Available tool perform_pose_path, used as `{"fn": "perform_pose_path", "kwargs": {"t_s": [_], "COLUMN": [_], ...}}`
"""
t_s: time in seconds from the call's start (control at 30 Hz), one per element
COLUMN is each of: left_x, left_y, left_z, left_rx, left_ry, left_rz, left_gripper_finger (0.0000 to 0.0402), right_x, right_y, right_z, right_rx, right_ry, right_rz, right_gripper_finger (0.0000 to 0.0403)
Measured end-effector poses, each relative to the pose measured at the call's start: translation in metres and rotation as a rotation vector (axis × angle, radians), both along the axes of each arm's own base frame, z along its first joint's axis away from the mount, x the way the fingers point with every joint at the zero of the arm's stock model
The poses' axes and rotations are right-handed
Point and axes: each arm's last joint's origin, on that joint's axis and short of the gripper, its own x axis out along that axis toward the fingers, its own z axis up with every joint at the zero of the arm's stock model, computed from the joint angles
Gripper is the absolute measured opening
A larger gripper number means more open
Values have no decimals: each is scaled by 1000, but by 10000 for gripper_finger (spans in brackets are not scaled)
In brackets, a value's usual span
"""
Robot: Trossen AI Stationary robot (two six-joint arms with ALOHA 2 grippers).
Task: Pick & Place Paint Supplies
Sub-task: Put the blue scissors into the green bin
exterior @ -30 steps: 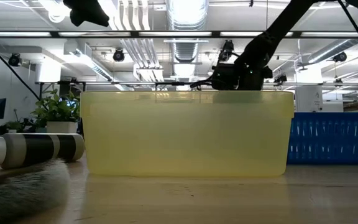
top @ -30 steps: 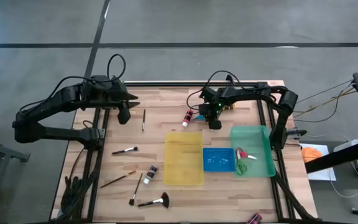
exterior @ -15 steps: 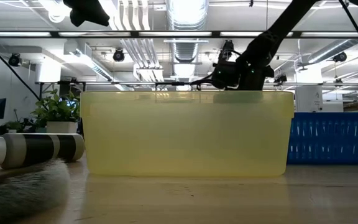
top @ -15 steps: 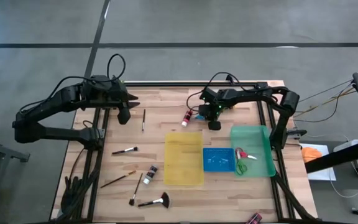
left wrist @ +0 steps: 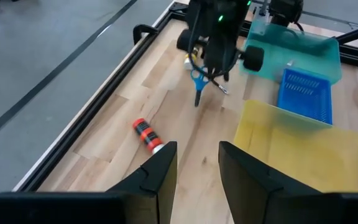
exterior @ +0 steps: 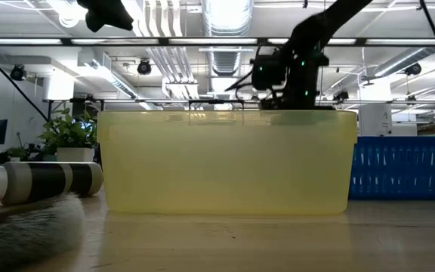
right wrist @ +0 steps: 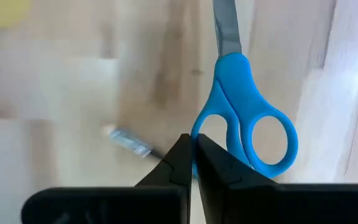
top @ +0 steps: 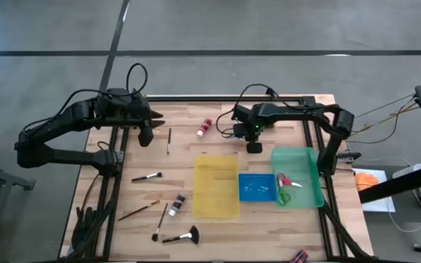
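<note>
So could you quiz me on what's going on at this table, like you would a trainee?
1. True or false: the right hand is shut on the blue scissors.
2. Which tray holds the red scissors and the green scissors? A yellow tray, B blue tray, C green tray.
3. Fill in: the little red paint bottle lies on the bare ___, outside every tray.

Key: 1 true. 2 C. 3 table.
</note>
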Motion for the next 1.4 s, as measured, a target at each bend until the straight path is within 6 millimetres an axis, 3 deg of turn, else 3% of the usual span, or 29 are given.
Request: {"fn": "perform_pose_path", "kwargs": {"t_s": [0.13,0.3,0.5,0.63,0.87,1.13,1.4], "left_x": [0,4,13,16,17,17,17], "left_y": [0,3,5,6,6,6,6], "left_z": [0,-9,-24,-30,-28,-26,-26], "left_rx": [12,26,19,10,11,-13,-37], "left_ry": [4,42,19,-6,-18,-39,-47], "left_rz": [2,14,9,12,15,17,22], "left_gripper_finger": [128,128,128,128,128,128,128], "right_x": [-15,-51,-99,-121,-146,-158,-167], "right_y": [20,56,102,126,159,175,174], "right_z": [39,80,106,101,70,47,47], "right_rx": [12,64,146,211,233,287,310], "right_ry": [-41,-41,10,44,162,208,183], "right_rz": [-81,-264,-477,-571,-642,-715,-737], "right_gripper_finger": [8,8,7,7,7,12,112]}}
